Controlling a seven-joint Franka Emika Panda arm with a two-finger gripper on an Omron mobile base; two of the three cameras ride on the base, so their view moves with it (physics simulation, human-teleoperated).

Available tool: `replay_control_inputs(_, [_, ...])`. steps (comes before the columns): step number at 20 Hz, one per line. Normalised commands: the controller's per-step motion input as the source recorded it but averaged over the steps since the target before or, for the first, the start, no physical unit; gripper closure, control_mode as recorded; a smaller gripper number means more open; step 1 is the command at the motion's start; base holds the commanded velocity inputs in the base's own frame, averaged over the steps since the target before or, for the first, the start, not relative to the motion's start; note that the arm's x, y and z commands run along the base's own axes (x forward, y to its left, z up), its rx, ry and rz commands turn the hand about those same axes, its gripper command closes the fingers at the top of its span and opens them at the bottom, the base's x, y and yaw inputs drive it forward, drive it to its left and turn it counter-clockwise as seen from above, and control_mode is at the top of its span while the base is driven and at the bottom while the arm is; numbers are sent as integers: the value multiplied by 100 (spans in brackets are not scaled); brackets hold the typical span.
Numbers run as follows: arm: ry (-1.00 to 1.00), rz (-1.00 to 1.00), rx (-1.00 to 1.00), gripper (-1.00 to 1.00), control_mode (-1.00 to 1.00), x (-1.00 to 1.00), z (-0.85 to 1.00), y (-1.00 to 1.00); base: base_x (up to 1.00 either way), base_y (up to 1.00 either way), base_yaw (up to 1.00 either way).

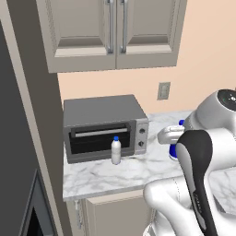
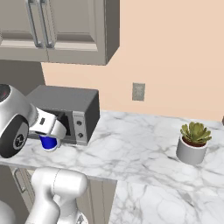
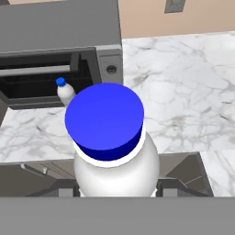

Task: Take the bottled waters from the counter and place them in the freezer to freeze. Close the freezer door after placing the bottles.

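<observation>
My gripper [image 3: 117,190] is shut on the bottled water [image 3: 110,137] with the wide blue label. Its blue cap fills the middle of the hand view, with my dark fingers [image 3: 172,187] pressed on either side of its white body. From the right base view the blue label [image 2: 49,142] hangs under my gripper [image 2: 49,136] near the counter's [image 2: 131,144] front edge. I cannot tell whether its base touches the marble. The slimmer bottled water [image 1: 116,150] stands upright before the toaster oven, and it shows small in the hand view [image 3: 65,92]. A tall dark grey face [image 1: 14,120] at far left looks like the freezer.
The grey toaster oven [image 1: 103,126] sits at the counter's back left, against a dark grey-brown side panel [image 1: 39,115]. Wall cabinets [image 1: 113,32] hang above it. A potted succulent [image 2: 194,143] stands on the right of the counter. A wall outlet [image 2: 138,91] is behind.
</observation>
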Motion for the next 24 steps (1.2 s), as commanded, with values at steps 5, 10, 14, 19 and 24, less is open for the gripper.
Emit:
replay_control_inputs(5, [0, 0, 0, 100, -100, 0, 0, 0, 0, 0, 0])
replay_control_inputs(10, [0, 0, 0, 100, -100, 0, 0, 0, 0, 0, 0])
replay_control_inputs(14, [0, 0, 0, 100, 100, 0, 0, 0, 0, 9, 0])
replay_control_inputs(19, [0, 0, 0, 100, 100, 0, 0, 0, 0, 32, -3])
replay_control_inputs(24, [0, 0, 0, 100, 100, 0, 0, 0, 0, 36, -8])
